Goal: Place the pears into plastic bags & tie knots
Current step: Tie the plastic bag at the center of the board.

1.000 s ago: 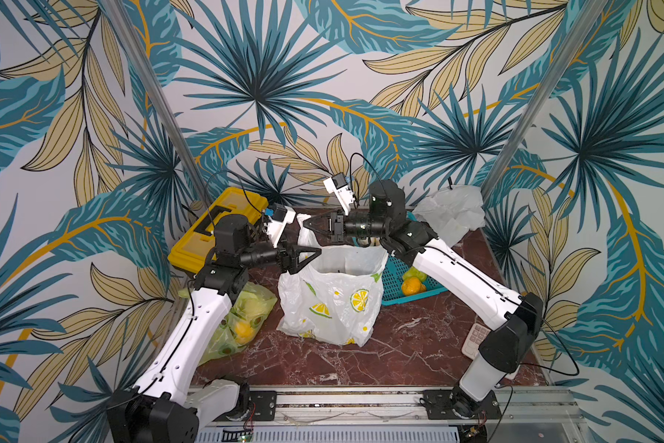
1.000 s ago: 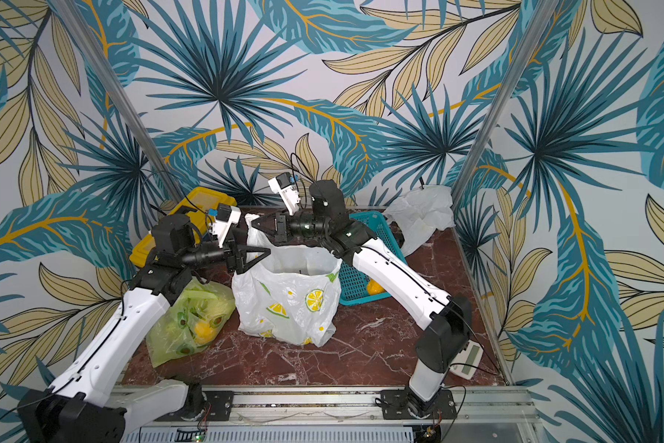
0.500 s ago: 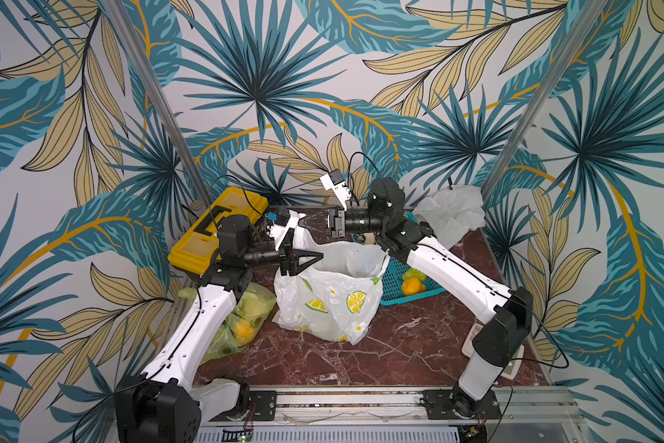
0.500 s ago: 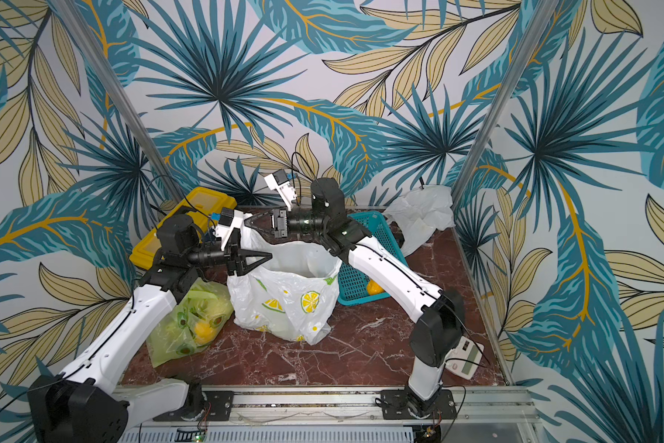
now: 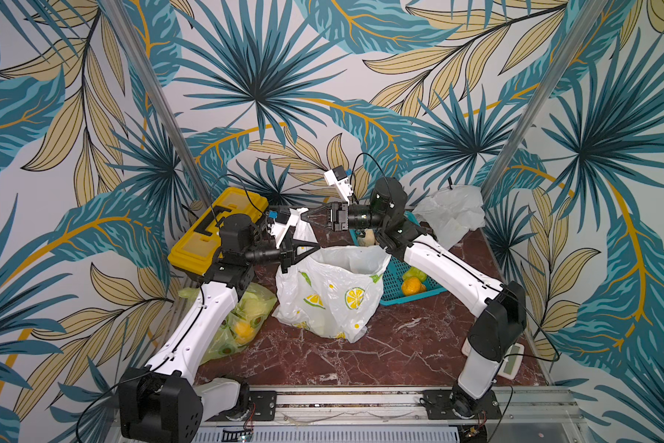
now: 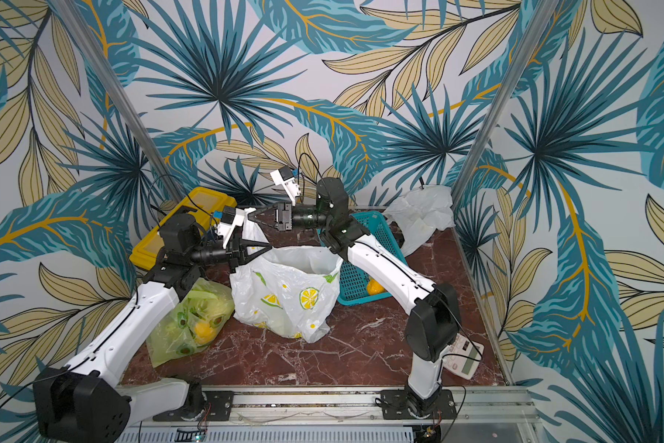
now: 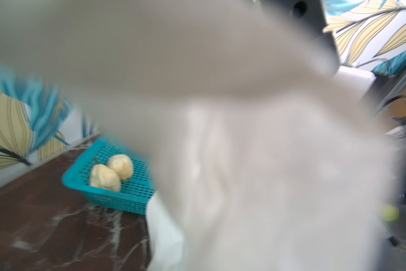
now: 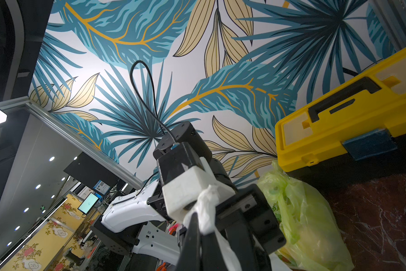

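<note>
The lemon-print bag [image 5: 330, 295] stands on the marble table [image 5: 399, 345] with its mouth open; what lies inside is hidden. Above the bag's rear left corner, the right gripper [image 5: 303, 217] has its fingers together on the twisted handle [image 8: 206, 211] rising from the rim. Just below, the left gripper [image 5: 316, 246] is pinched tight on the bag's left rim, and blurred white plastic fills the left wrist view. Just left of the bag lies the lime-green bag [image 5: 246, 318], a yellow-orange pear [image 5: 243, 329] showing through it. Just right of the bag sits the teal basket [image 5: 391, 282], holding 1 green pear [image 5: 414, 274], 1 orange pear [image 5: 411, 287] and 2 cream pears [image 7: 111, 174]. Farther right and behind, the plain white bag [image 5: 451, 213] lies crumpled by the wall. Behind the bag on the left rests a yellow toolbox [image 5: 215, 226].
</note>
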### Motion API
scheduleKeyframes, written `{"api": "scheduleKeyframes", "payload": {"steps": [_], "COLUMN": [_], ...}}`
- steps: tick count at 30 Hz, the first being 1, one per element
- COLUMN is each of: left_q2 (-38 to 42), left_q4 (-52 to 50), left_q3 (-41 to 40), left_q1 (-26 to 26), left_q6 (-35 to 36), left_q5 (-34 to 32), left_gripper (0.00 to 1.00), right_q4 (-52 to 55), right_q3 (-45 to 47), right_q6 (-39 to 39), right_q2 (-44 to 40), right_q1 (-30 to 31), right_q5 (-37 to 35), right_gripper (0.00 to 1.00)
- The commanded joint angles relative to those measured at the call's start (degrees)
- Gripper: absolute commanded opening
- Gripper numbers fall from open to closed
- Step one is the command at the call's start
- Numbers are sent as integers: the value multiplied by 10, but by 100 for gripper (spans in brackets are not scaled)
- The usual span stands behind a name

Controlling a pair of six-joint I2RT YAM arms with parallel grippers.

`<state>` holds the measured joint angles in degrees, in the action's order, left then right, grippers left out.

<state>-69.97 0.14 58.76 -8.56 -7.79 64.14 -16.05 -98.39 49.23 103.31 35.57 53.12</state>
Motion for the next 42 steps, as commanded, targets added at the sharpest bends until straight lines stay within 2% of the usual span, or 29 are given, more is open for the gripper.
{"api": "scheduleKeyframes", "payload": {"steps": [1,4,6,8,12,15,17,19,28,35,39,42], "left_q2": [-15,-16,-14,-11,-6,-4,-4,-1,28,49,66,74], "left_q4": [2,2,1,1,1,1,1,1,0,0,0,-1], "left_q3": [0,-5,-8,-10,-15,-15,-15,-15,-32,-46,-57,-62], "left_q1": [21,27,28,27,27,26,27,26,26,26,26,28], "left_q6": [-59,-105,-132,-153,-170,-176,-183,-187,-194,-199,-195,-195], "left_q5": [-69,-136,-174,-193,-201,-193,-187,-182,-181,-177,-191,-204], "left_gripper": [0,0,0,0,0,0,0,0,0,0,0,0], "right_q4": [58,205,272,324,355,342,317,292,11,-251,-311,-315], "right_q3": [14,30,62,112,246,324,349,358,386,389,373,376], "right_q6": [-48,-156,-209,-238,-257,-261,-259,-255,-227,-142,-108,-101], "right_q2": [-44,-111,-164,-218,-307,-342,-340,-321,-186,-56,-20,-13], "right_q1": [-22,-40,-49,-56,-85,-96,-96,-96,-97,-103,-104,-104], "right_q5": [-56,-148,-209,-272,-396,-427,-411,-397,-371,-333,-295,-288], "right_gripper": [28,44,49,53,63,80,92,96,95,84,67,38]}}
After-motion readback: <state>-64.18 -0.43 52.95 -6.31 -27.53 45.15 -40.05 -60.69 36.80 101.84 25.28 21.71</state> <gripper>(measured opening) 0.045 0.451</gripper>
